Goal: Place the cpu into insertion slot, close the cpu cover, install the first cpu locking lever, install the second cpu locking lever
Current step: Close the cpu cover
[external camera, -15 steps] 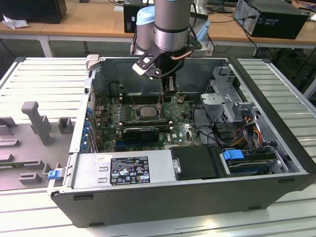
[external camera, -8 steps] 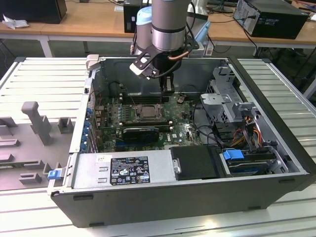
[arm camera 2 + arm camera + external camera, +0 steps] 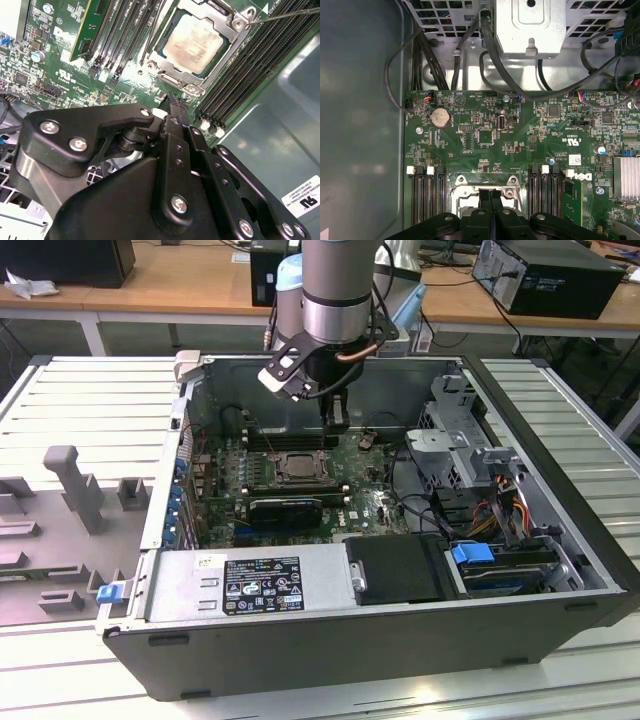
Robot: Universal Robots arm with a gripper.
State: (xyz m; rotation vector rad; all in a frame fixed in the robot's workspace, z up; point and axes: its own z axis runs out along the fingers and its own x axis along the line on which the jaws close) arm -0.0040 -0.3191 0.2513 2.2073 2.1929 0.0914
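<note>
**Pincer** (image 3: pixel 337 424) – on the arm's end, lowered into the open computer case (image 3: pixel 560 530). In both wrist views its two black fingers (image 3: pixel 496 200) lie pressed together with no gap, and nothing is held between them. In the second wrist view the tip (image 3: pixel 175 102) hangs just beside the near edge of the cpu cover; whether it touches cannot be told.

**Cpu** (image 3: pixel 195 42) – silver-grey square, lying flat in the insertion slot (image 3: pixel 300 468) on the green motherboard (image 3: pixel 485 130).

**Cpu cover** (image 3: pixel 172 76) – metal frame lying down around the chip, which shows through its window; screws at its corners.

**Locking lever rods** – one thin wire (image 3: pixel 285 14) runs off from a corner of the cover, a second (image 3: pixel 149 35) runs along the opposite side. Whether either is latched cannot be told.

**Memory slots** (image 3: pixel 427 195) – long black rows flanking the socket on both sides.

**Coin cell** (image 3: pixel 440 117) – on the board, well apart from the socket.

**Black ribbed block** (image 3: pixel 285 508) – just beside the socket, on the side nearer the exterior camera.

**Power supply** (image 3: pixel 250 585) – silver box with a label, along the near wall of the case.

**Cables** (image 3: pixel 495 65) – black, looping from the metal drive cage (image 3: pixel 530 25) down to the board.

**Desk** (image 3: pixel 90 390) – ribbed aluminium top carrying the case, with a grey moulded fixture (image 3: pixel 70 480) on the exterior view's left.
</note>
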